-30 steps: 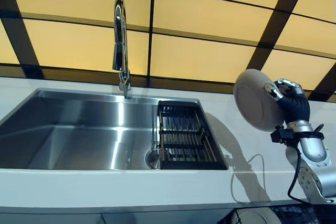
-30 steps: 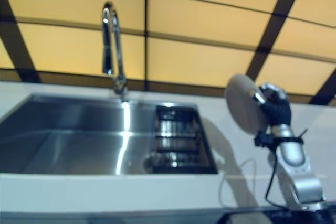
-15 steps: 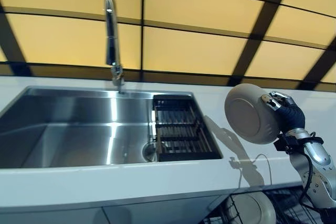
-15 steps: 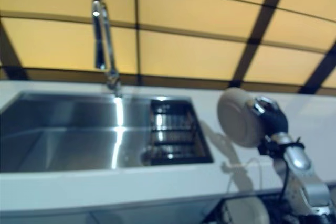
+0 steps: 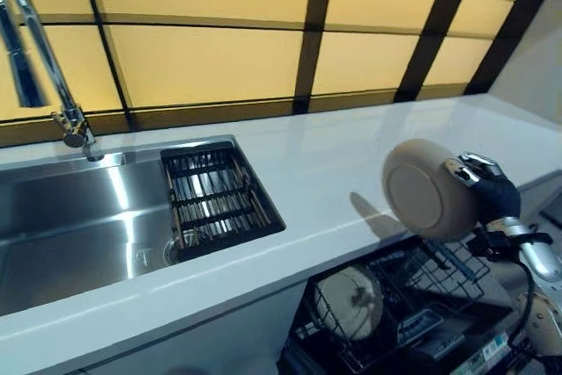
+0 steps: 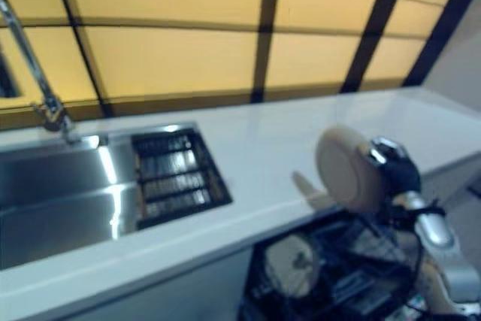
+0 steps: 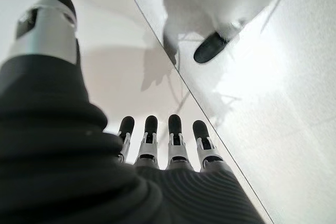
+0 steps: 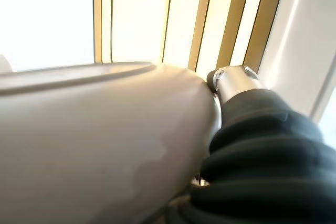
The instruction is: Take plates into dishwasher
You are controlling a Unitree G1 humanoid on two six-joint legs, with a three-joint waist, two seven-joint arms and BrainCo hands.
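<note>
My right hand (image 5: 490, 196) is shut on the rim of a beige plate (image 5: 427, 189), held upright on edge past the counter's front edge. The plate hangs above the dark wire dishwasher rack (image 5: 432, 280), which stands pulled out below the counter. Another pale plate (image 5: 349, 302) stands on edge in the rack's left part. The held plate (image 8: 94, 145) fills the right wrist view, with the thumb (image 8: 231, 80) pressed on its rim. In the left wrist view my left hand (image 7: 168, 148) hangs open with straight fingers and holds nothing.
A white counter (image 5: 334, 173) runs across the view. At the left is a steel sink (image 5: 61, 226) with a faucet (image 5: 35, 68) and a black slatted drain rack (image 5: 215, 199). Yellow wall panels with dark frames stand behind the counter.
The camera has swung right and down, so the sink has slid left and the open dishwasher rack shows. The plate stays in my right hand, now over the rack.
</note>
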